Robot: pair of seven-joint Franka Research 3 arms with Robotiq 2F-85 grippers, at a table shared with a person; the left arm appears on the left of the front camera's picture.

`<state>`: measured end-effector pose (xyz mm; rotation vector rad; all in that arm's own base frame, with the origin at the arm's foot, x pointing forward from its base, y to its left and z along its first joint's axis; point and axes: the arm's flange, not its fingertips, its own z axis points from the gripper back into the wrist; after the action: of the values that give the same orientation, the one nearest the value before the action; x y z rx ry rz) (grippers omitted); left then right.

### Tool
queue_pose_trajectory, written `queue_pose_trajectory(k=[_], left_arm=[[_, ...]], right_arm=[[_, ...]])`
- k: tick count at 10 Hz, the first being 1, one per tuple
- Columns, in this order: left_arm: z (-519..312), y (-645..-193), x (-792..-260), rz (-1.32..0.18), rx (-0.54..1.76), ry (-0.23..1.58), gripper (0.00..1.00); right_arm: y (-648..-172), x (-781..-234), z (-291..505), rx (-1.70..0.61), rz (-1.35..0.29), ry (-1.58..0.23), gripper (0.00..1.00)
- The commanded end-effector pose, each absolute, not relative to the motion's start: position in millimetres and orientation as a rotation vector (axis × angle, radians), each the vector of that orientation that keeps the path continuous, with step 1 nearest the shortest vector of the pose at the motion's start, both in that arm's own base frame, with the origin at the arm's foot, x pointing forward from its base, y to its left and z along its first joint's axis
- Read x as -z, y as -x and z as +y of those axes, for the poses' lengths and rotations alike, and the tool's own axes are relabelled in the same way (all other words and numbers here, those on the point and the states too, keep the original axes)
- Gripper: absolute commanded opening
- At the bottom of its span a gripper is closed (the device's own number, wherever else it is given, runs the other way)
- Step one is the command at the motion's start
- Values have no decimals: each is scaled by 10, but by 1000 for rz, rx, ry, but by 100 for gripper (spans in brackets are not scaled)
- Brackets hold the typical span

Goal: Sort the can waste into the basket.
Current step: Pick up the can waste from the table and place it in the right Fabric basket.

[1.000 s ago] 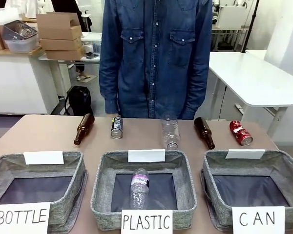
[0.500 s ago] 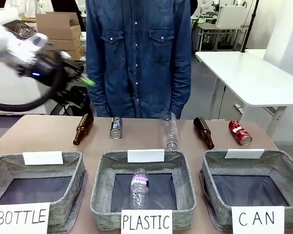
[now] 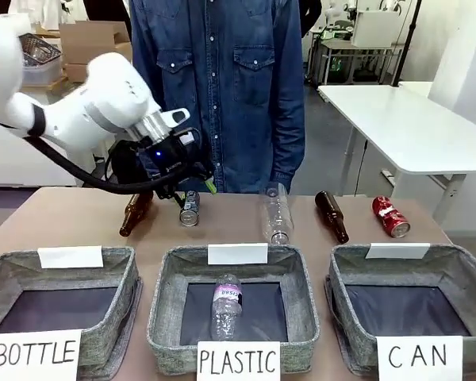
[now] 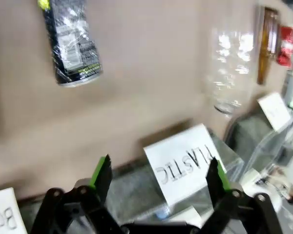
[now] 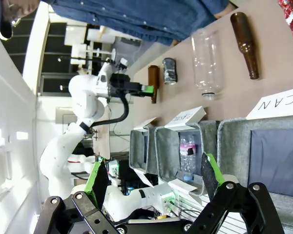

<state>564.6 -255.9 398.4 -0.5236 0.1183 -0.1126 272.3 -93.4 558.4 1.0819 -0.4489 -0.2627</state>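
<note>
L gripper [image 3: 195,191] wide open, empty; dark can [image 3: 190,209] just ahead by far edge of counter [image 3: 79,218], lying far-to-near. L arm nearer.

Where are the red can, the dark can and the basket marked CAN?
red can [image 3: 391,217], front view, middle of its dented side.
dark can [image 3: 190,210], front view, its printed side.
CAN basket [image 3: 460,260], front view, far wall.

You see a matt tan tabletop [image 3: 63,222]. Dark can [image 3: 190,208] is glossy printed metal; red can [image 3: 391,217] is shiny and dented. CAN basket [image 3: 452,266] is rough grey woven cloth, with a smooth dark lining [image 3: 404,309] and a white paper sign [image 3: 419,357]. Clear plastic bottle [image 3: 276,214]; glossy brown glass bottle [image 3: 332,215].
</note>
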Motion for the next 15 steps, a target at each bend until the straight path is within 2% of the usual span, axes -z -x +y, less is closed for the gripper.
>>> queue_pose_trajectory(k=[1, 4, 7, 11, 12, 13, 14, 15], left_arm=[[-2640, -5814, -3960, 69, 66, 371, 100], [-2759, -6025, -3549, -8, 98, 208, 100], [-2781, -6103, -3319, -149, 116, 139, 100], [-2708, -6121, -3232, -173, 115, 115, 100], [-2705, -6120, -3216, -155, 98, 119, 42], [-2704, -6118, -3204, -163, 97, 109, 40], [-2697, -6120, -3197, -167, 91, 100, 0], [-2688, -6120, -3203, -173, 85, 101, 36]], right_arm=[[-2755, -5591, -940, 238, -469, -1099, 100], [-2755, -5591, -940, 238, -469, -1099, 100], [-2755, -5591, -940, 238, -469, -1099, 100], [-2755, -5591, -940, 238, -469, -1099, 100], [-2755, -5591, -940, 238, -469, -1099, 100], [-2755, -5591, -940, 238, -469, -1099, 100], [-2755, -5591, -940, 238, -469, -1099, 100], [-2755, -5591, -940, 238, -469, -1099, 100]])
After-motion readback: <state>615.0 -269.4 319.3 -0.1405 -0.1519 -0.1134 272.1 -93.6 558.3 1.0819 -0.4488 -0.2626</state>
